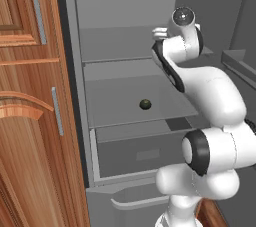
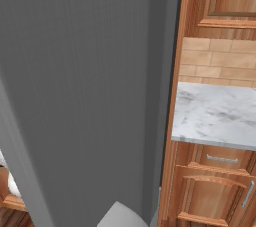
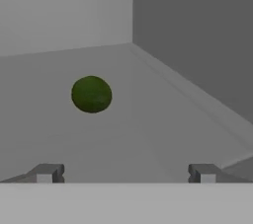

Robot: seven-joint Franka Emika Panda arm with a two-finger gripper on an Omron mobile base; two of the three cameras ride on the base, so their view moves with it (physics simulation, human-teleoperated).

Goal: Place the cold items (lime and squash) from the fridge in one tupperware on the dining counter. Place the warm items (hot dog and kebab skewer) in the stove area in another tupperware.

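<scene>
A small dark squash lies alone on a middle glass shelf (image 1: 115,108) of the open fridge. In the hand view the lime (image 3: 91,94) sits ahead and left of centre on the grey upper shelf floor, some way beyond the fingertips. My gripper (image 3: 124,173) is open, its two dark fingertips spread wide with nothing between them. In the left base view the white arm (image 1: 210,96) reaches up into the fridge, with its hand (image 1: 160,34) above the squash's shelf level and to the right.
Wooden cabinet doors (image 1: 30,96) stand left of the fridge. A closed drawer (image 1: 145,156) lies below the squash's shelf. The fridge's grey door (image 2: 85,96) blocks most of the right base view, and a marble counter (image 2: 220,113) lies beyond it. The fridge's side wall (image 3: 197,35) rises right of the lime.
</scene>
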